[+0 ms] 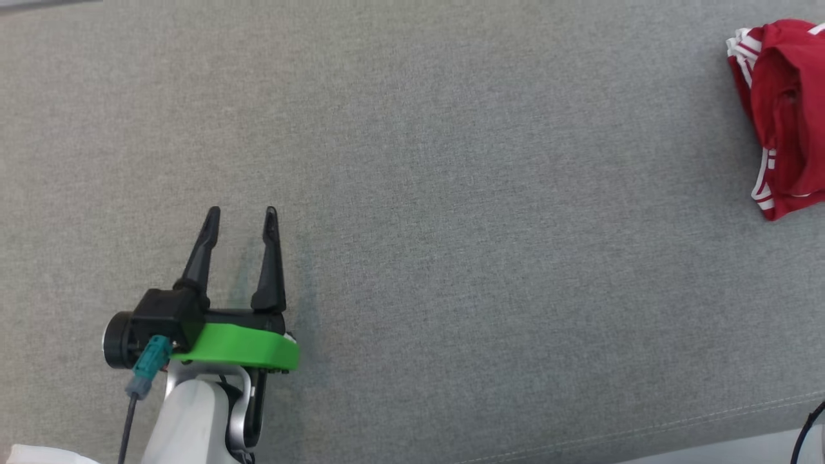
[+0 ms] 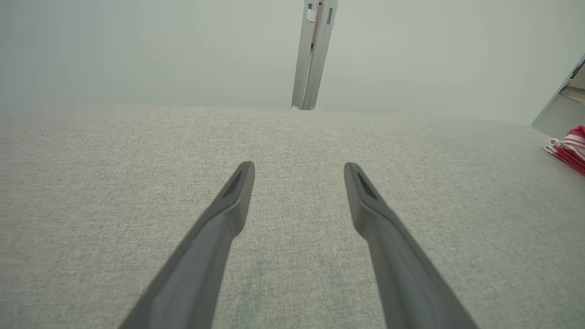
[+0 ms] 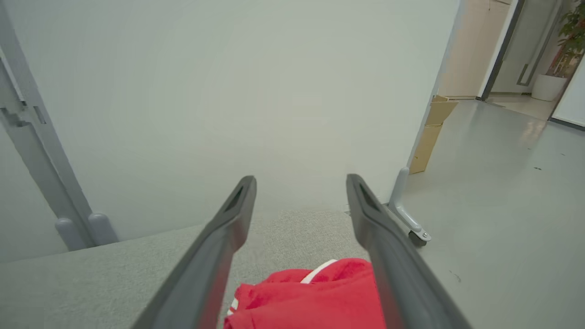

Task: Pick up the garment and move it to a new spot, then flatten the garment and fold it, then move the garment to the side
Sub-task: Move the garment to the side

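The red garment (image 1: 783,109), white-striped at its edges, lies bunched and folded on the grey tabletop (image 1: 451,225); left pincer (image 1: 242,211) and right pincer (image 3: 300,179) both gape wide.

The left gripper (image 2: 299,169) hovers over a light grey woven fabric surface (image 2: 91,183), its two long dark grey fingers spread wide with nothing between them but a faint greenish smudge (image 2: 251,283) on the cloth. A red garment with white stripes (image 2: 571,148) lies bunched at the far right edge, well apart. Beyond stand a pale blank wall (image 2: 137,45) and a slim grey metal post (image 2: 313,55).
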`<state>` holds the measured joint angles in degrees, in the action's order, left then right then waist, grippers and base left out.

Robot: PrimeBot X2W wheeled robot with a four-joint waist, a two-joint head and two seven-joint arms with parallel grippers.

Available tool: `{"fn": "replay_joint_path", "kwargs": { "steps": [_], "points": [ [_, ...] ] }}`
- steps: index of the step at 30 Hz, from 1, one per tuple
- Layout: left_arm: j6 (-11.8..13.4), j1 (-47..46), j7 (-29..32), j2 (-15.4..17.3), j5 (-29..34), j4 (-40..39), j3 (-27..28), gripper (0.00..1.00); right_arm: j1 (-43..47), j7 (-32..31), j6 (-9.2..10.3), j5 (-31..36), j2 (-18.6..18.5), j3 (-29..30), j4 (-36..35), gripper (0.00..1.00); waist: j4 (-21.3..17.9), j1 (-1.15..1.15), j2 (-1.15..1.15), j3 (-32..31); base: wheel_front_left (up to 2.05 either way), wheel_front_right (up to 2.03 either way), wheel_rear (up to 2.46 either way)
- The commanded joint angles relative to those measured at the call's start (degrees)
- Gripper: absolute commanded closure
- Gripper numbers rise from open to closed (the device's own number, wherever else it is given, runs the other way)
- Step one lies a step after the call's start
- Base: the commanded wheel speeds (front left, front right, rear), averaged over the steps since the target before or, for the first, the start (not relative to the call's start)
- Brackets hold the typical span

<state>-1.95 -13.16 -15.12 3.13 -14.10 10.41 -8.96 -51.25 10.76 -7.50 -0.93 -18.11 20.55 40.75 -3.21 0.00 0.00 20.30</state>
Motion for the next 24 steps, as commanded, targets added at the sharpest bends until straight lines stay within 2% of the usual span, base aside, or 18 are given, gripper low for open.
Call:
{"fn": "replay_joint_path", "kwargs": {
  "steps": [1,6,11,17,24],
  "points": [
    [0.20,-0.89,0.00,0.09,-0.41,0.19,0.66,0.00,1.87,0.51,0.03,-1.16,0.39,-2.16,-0.76,0.00,-0.32,0.00,0.00,-1.76,0.00,0.00,0.00],
    [0.98,-0.89,0.01,-0.05,-1.79,1.09,2.66,0.00,6.44,1.61,0.03,-5.35,2.63,-11.12,-5.55,0.00,0.17,0.00,0.00,-5.25,0.00,0.00,0.00],
    [1.94,1.29,0.01,-0.16,-2.62,2.39,4.34,0.00,13.42,2.36,0.03,-8.02,6.33,-17.46,-10.87,0.00,1.42,0.00,0.00,-8.72,0.00,0.00,0.00],
    [2.64,3.74,0.01,-0.15,-3.47,4.52,4.24,0.00,22.92,3.21,0.03,-10.60,11.19,-20.33,-15.70,0.00,3.85,0.00,0.00,-12.06,0.00,0.00,0.00],
    [3.28,6.31,0.01,-0.16,-5.22,5.22,3.12,0.00,32.92,4.22,0.03,-9.68,14.22,-19.92,-21.00,0.00,6.70,0.00,0.00,-14.13,0.00,0.00,0.00]
  ]
}}
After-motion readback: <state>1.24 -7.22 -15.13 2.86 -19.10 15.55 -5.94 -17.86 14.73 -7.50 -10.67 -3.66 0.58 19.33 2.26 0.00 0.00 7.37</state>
